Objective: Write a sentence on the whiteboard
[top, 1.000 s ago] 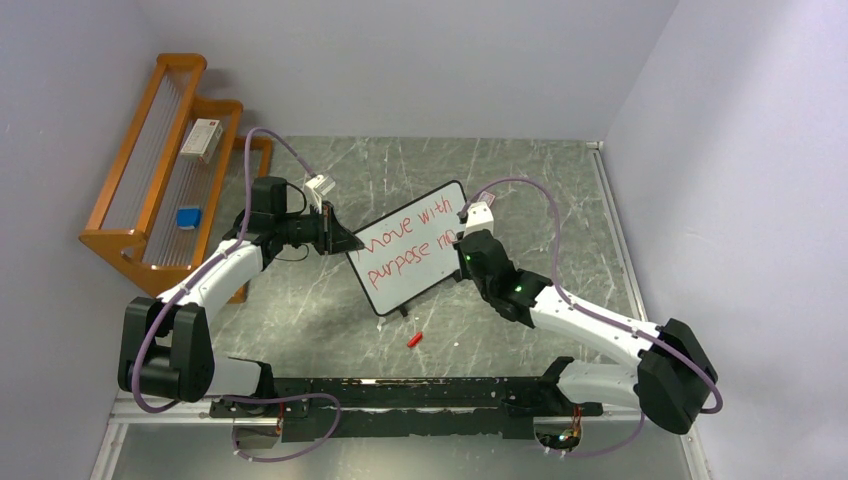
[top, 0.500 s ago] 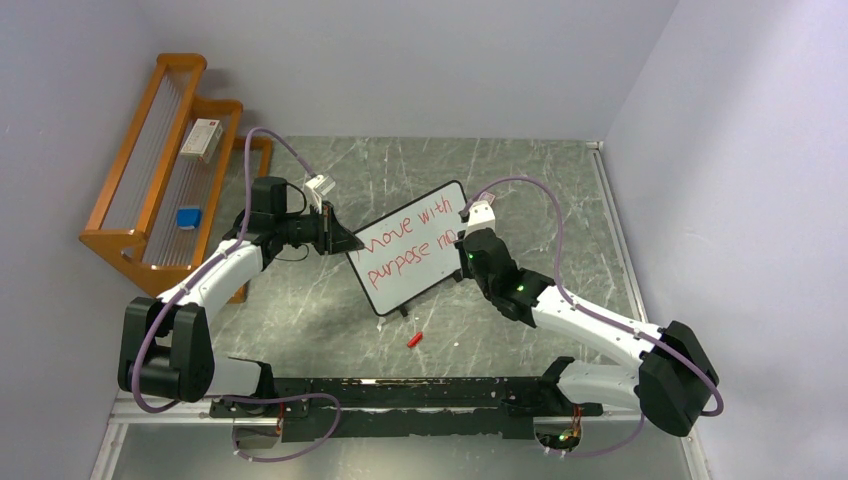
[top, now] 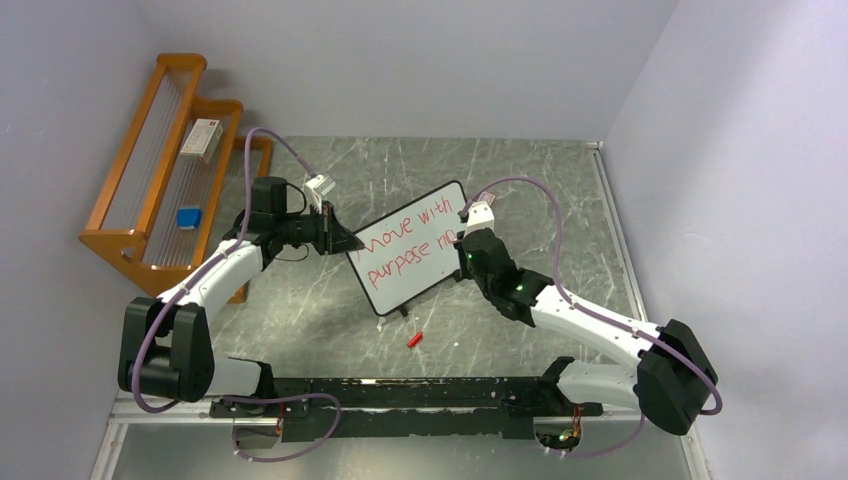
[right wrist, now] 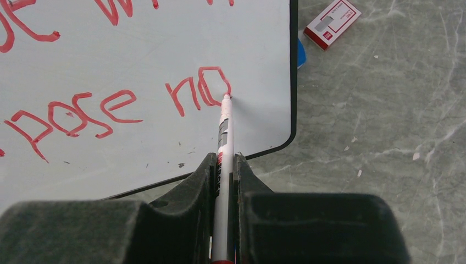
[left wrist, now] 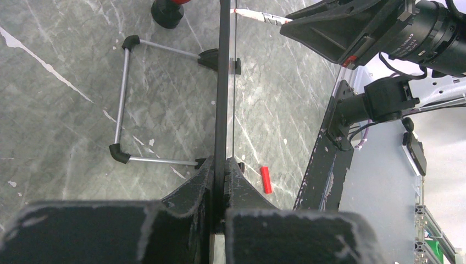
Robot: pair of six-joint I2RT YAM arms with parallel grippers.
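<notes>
Top external: the whiteboard is standing mid-tabletop between the arms; the left tool is clamping its left edge; the right tool is gripping a marker, whose tip is touching the board at the red "no"; a red cap is lying nearby.

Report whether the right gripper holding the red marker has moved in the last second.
No. The right gripper stays put relative to the small red cap on the table.

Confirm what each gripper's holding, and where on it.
Left gripper is shut on the whiteboard, clamping its side frame edge. Right gripper is shut on the red marker, gripping the barrel, with the tip on the board.
</notes>
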